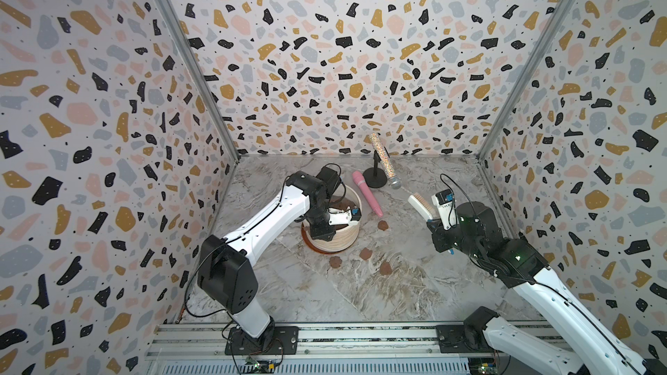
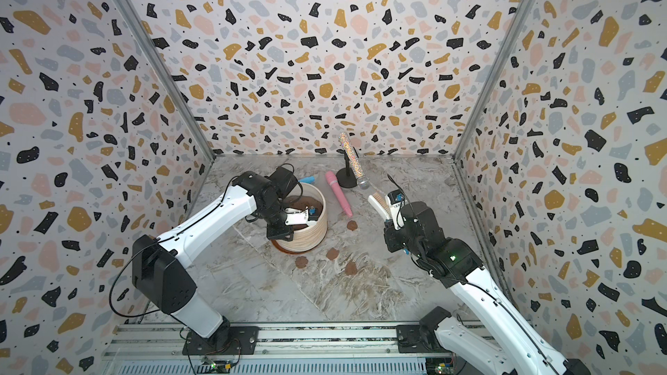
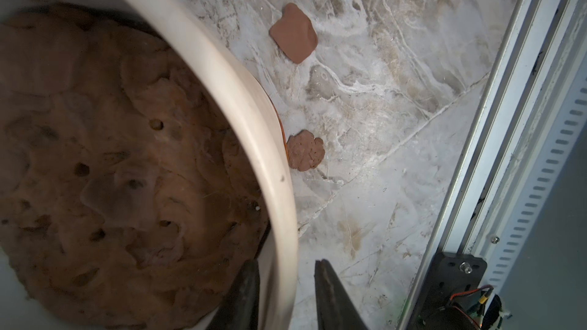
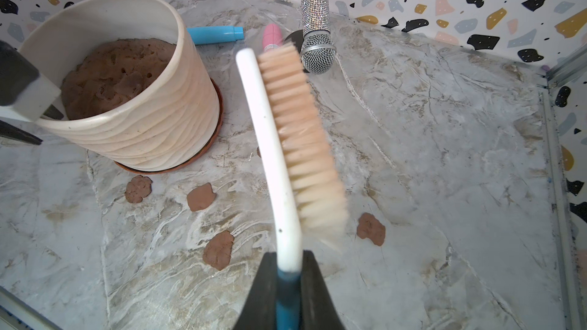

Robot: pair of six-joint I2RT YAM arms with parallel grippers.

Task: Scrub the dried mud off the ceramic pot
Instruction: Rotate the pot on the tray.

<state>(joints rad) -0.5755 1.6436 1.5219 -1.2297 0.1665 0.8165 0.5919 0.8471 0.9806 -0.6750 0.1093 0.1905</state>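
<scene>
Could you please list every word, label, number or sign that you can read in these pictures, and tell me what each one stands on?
No text here can be read for certain.
On the right gripper: a dark printed line on its white housing, seen in both top views, too blurred to read.
On the pink wand: small print near its end, too small to read.

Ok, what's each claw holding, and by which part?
Right claw: scrub brush, by its handle end. Left claw straddles the ceramic pot's rim; whether it grips cannot be told.
</scene>
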